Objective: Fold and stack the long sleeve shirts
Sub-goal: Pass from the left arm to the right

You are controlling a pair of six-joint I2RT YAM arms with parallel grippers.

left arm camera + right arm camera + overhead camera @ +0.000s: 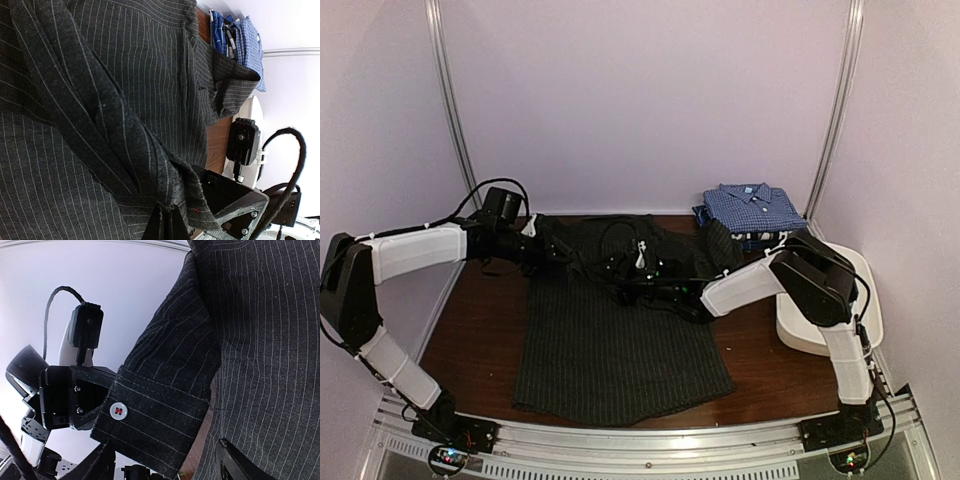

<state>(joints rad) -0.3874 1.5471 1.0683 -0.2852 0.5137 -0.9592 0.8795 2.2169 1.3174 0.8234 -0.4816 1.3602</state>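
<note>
A dark charcoal pinstriped long sleeve shirt (pixel 620 350) lies spread on the brown table, with one sleeve pulled across its top. My left gripper (pixel 167 220) is shut on a bunched fold of that sleeve near the cuff (pixel 220 92). My right gripper (pixel 165 467) faces it from the other side. It is open, and the sleeve cuff (pixel 160 415) with its white button (pixel 118 410) hangs between the fingers (pixel 235 465). In the top view the two grippers meet over the shirt's upper part, left (pixel 615 272) and right (pixel 660 292). A folded blue checked shirt (pixel 752 207) lies on darker blue cloth at the back right.
A white oblong plastic tub (pixel 795 330) stands at the right edge, under my right arm's elbow. Bare brown table (pixel 470 330) shows left of the shirt. Metal uprights and pale walls close in the back.
</note>
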